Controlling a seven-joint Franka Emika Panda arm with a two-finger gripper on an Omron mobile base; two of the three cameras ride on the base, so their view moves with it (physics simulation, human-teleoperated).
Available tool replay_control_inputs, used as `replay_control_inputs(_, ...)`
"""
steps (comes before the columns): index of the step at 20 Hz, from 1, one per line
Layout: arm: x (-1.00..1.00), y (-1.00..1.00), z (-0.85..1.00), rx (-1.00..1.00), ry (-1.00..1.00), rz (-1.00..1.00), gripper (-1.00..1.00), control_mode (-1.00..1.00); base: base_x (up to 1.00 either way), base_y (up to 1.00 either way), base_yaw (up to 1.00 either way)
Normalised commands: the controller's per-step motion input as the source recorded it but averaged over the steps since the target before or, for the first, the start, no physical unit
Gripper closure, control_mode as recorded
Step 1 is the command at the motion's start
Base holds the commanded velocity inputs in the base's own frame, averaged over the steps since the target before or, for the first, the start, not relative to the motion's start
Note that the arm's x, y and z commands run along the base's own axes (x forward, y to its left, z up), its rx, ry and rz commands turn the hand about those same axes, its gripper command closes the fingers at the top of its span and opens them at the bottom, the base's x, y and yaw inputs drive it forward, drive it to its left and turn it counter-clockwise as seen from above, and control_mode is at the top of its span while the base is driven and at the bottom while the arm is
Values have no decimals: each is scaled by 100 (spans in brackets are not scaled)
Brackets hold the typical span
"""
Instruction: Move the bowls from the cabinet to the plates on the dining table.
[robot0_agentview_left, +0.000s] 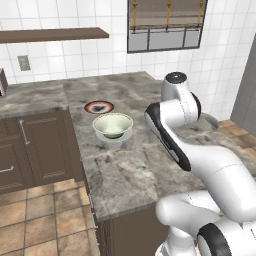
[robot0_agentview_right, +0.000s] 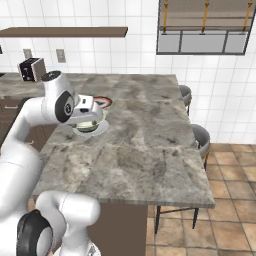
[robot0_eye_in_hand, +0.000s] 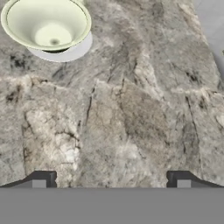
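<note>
A deep cream-white bowl (robot0_agentview_left: 113, 125) (robot0_agentview_right: 90, 125) (robot0_eye_in_hand: 46, 24) with a greenish inside stands upright on a white plate (robot0_eye_in_hand: 76, 49) on the dining table (robot0_agentview_left: 135, 170) (robot0_agentview_right: 145, 140) (robot0_eye_in_hand: 131, 109). Just behind it lies the red-rimmed plate (robot0_agentview_left: 99, 107) (robot0_agentview_right: 103, 101) with a dark centre and nothing on it. My gripper (robot0_eye_in_hand: 111, 180) hangs above bare stone to one side of the bowl, open, with nothing between its fingertips (robot0_eye_in_hand: 43, 178). In the right base view, my hand partly hides the bowl. Low brown cabinets are in view.
Low brown cabinets adjoin the table's left side under a stone counter. Two grey stools (robot0_agentview_right: 200, 137) stand along the table's right edge. A small dark appliance (robot0_agentview_right: 31, 69) sits on the back counter under a wall shelf (robot0_agentview_left: 50, 34).
</note>
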Motion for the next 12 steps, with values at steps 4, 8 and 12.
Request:
replay_control_inputs(4,-35,-18,22,1,-10,-12,-100,-100,0,0,0)
replay_control_inputs(8,-39,-19,22,1,-15,-6,-100,-100,0,0,0)
replay_control_inputs(12,-33,-11,21,7,-16,-2,-100,-100,0,0,0)
